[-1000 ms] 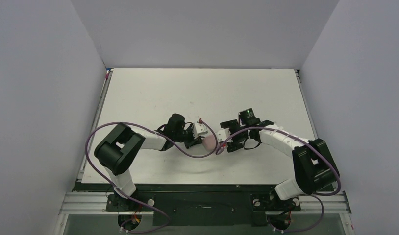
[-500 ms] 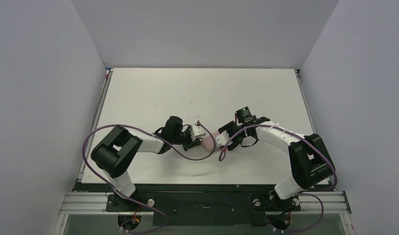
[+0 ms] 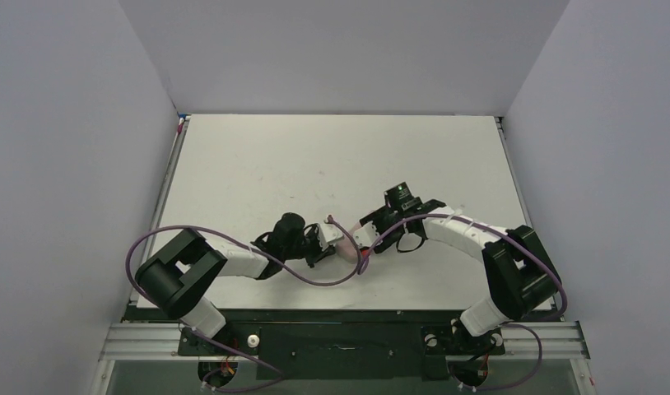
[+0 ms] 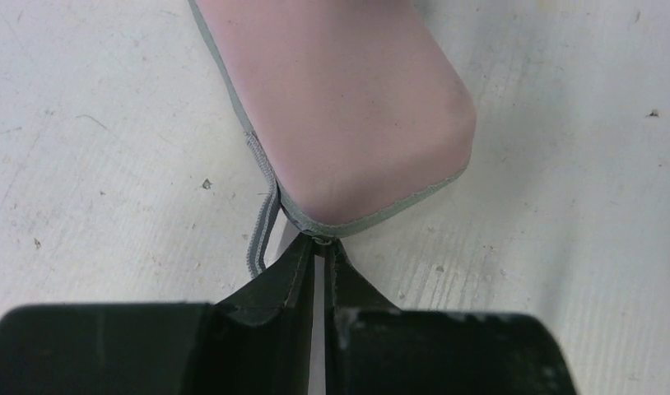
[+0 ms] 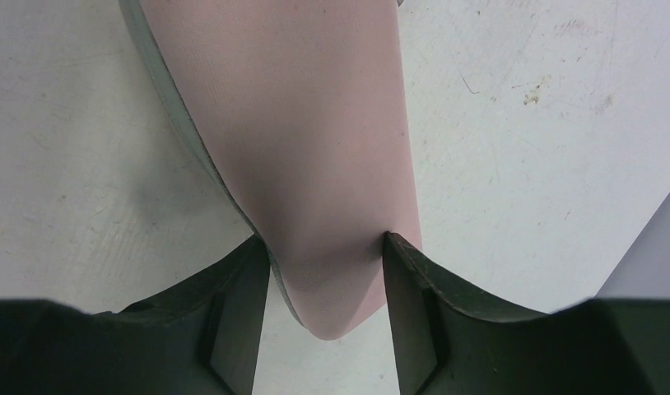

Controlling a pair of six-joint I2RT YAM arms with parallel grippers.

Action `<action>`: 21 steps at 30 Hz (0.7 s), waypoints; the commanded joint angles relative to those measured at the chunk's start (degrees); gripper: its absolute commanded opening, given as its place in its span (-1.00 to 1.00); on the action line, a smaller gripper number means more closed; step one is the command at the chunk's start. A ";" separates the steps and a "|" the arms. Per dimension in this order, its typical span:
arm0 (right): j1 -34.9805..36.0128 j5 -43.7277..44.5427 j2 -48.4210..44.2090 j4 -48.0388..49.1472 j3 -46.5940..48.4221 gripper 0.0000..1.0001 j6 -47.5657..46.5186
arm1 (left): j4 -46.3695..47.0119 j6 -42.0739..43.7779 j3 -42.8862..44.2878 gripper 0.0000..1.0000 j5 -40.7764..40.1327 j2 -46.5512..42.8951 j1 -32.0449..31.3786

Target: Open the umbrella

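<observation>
Top view: pink pouch [image 3: 348,244] held just above the worktop [image 3: 258,156]. Left end effector [image 3: 323,239] is at the pouch's left end, right end effector [image 3: 366,234] at its right end. The umbrella itself is unseen, presumably inside the pouch, so its look cannot be told.

Left wrist: end effector almost closed, pinching the pull of the grey zip [image 4: 263,218] at the pouch's corner.

Right wrist: fingers part open, clamped across the pouch's narrow end.

Handling: likely light, a soft, slippery cover over a stiff core. Hold the pouch firmly and draw the zip.
</observation>
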 commanded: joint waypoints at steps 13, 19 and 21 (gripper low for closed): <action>4.11 9.67 -2.55 1.01 -2.27 -1.00 18.62 | 4.88 -16.69 -5.71 -1.00 -4.98 -8.21 -1.95; 5.14 12.61 -2.96 2.54 -1.68 -1.00 27.94 | 6.47 -27.12 -5.40 -1.00 -2.82 -7.37 -0.84; 5.06 13.73 -3.10 3.03 -1.64 -1.00 30.42 | 6.92 -32.80 -5.35 -1.00 -1.32 -6.46 1.14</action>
